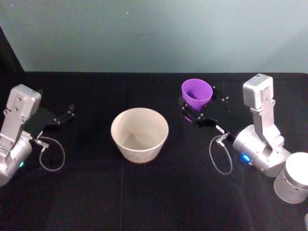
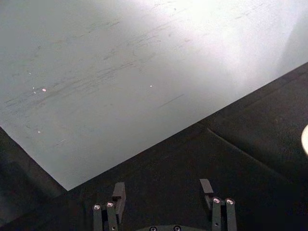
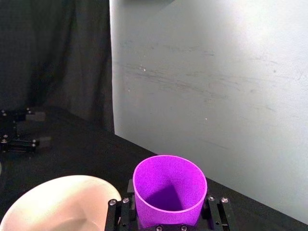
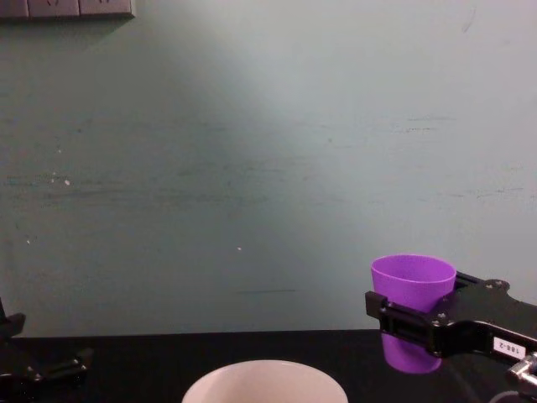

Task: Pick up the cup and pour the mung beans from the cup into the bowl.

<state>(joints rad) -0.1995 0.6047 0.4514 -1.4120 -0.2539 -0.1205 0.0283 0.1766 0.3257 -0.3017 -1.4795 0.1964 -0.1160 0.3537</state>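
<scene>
Right claw (image 3: 166, 214) is clamped on the cup (image 3: 169, 190), pickup looks done; next I'd swing it over the bowl (image 1: 139, 151) and tip. Left claw (image 2: 163, 197) is wide, parked near the worktop's left edge.

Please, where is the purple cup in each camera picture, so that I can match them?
Head view: the cup is right of centre, farther back than the bowl, held by the right gripper.
Chest view: lower right, right of the bowl, clamped in that gripper.
Right wrist view: the picture's bottom centre, between the fingers.
Left wrist view: the wall beyond the open left gripper; the bowl's rim at the picture's right edge.
Shared landmark: the bowl.
</scene>
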